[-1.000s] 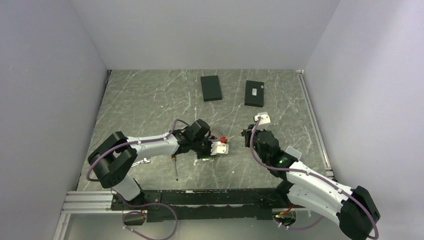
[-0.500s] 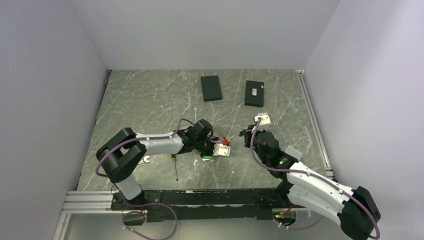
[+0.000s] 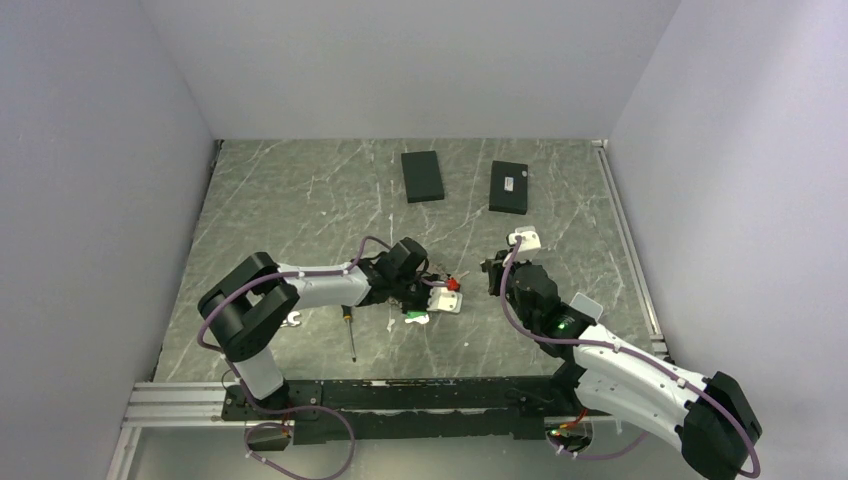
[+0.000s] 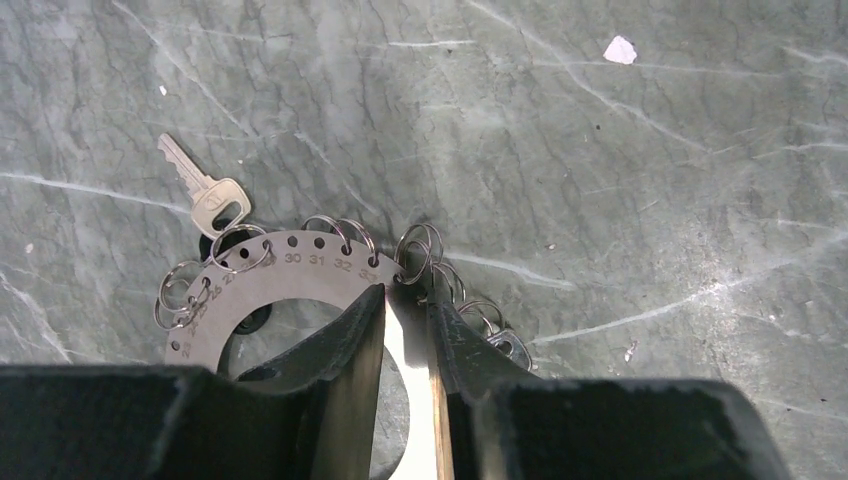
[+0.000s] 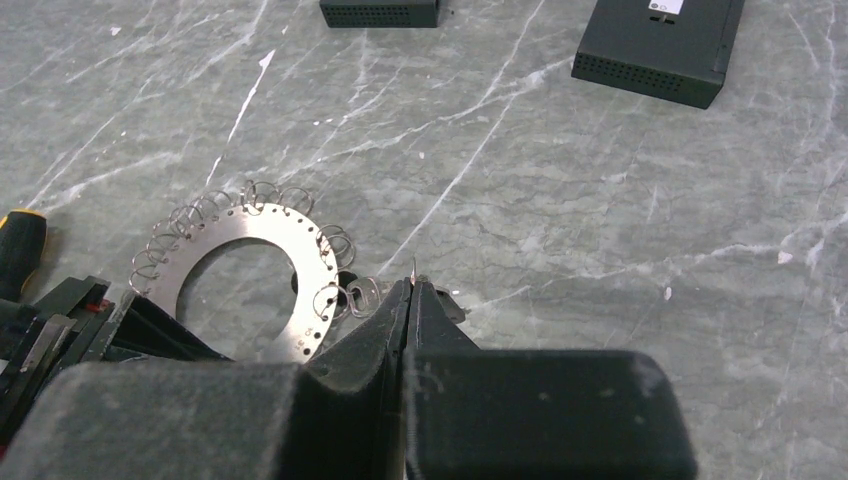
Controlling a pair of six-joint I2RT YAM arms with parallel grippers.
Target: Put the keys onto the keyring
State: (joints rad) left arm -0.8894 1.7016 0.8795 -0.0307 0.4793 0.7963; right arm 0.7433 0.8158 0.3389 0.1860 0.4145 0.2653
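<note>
- The keyring (image 4: 290,275) lies on the table (image 4: 600,200) between the arms; it looks thin, stiff, light and slippery, best pinched across its band.
- The left gripper (image 4: 405,295) is slightly open around that band.
- The right gripper (image 5: 410,290) is closed, high above the table.
- A key (image 4: 205,190) lies beside the rim; tiny, likely to skid; take its head.
</note>
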